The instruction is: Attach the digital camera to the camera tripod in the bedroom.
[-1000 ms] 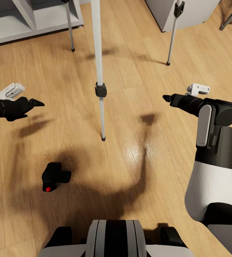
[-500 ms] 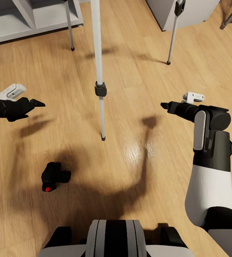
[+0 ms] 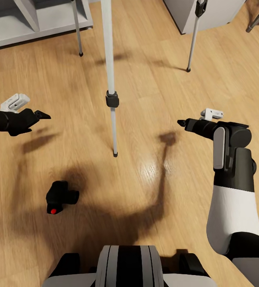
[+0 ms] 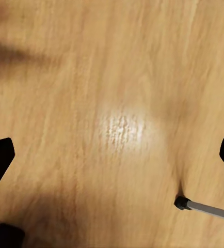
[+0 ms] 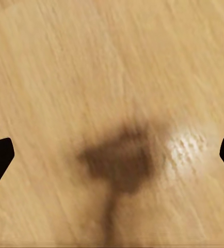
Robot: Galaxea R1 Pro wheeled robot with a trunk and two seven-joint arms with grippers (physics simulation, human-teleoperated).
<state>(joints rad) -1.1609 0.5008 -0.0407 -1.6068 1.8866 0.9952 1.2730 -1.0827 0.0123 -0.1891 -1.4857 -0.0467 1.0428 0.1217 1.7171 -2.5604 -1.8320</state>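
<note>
Both grippers hang empty over the wood floor with jaws spread wide, the left gripper and the right gripper on either side of the tripod, whose near leg foot also shows in the left wrist view. The camera lies on the floor near the robot's base, on the left arm's side, red dot facing up. No writing or brand can be read on anything.

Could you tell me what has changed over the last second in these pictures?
The right gripper has drifted lower in the head view and toward the tripod's near leg, holding nothing. The left gripper, the digital camera on the floor and the tripod stayed put.
</note>
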